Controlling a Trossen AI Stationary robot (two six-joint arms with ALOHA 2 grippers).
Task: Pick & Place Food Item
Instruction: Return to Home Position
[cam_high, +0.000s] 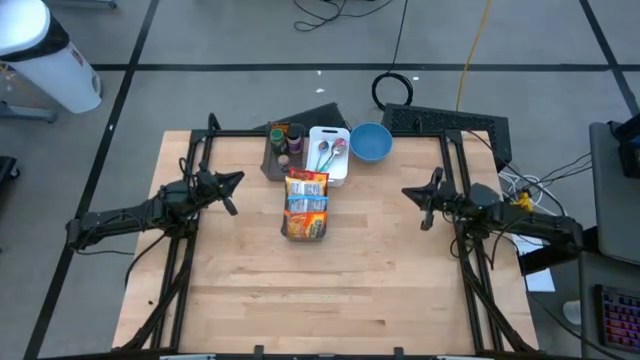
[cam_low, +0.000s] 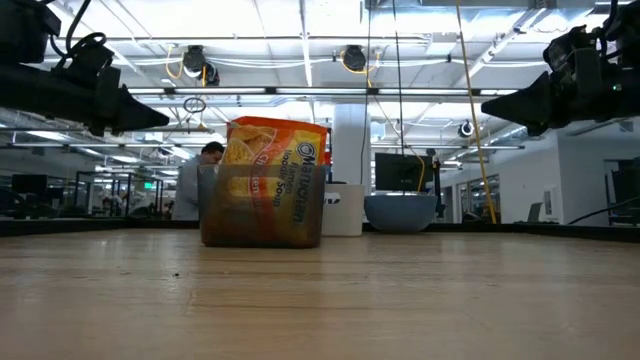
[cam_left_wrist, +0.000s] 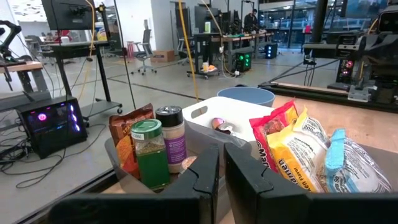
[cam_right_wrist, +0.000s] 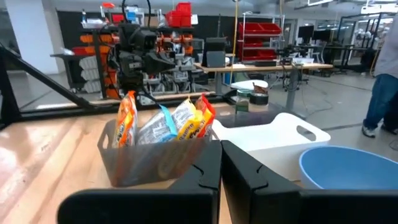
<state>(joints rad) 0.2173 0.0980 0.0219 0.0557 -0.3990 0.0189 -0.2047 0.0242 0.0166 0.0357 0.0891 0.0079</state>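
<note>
**Table seen from above, with both arms drawn back.** The left gripper (cam_high: 232, 190) hangs above the left part of the table (cam_high: 330, 290). The right gripper (cam_high: 425, 200) hangs above the right part. Both are well apart from the bins. In each wrist view the gripper's own jaws are together, with only a thin slit between them and nothing held.

The noodle packs (cam_high: 306, 205) stand upright in the lower black bin (cam_right_wrist: 155, 163), at the middle of the table. Behind it, along the far edge, is the upper black bin (cam_high: 270, 165), which holds the spice bottles (cam_high: 282, 140). Just beside it, the white bin (cam_high: 329, 131) holds the spoons (cam_high: 330, 152). A blue bowl (cam_high: 371, 141) sits next to the white bin on its right.
</note>
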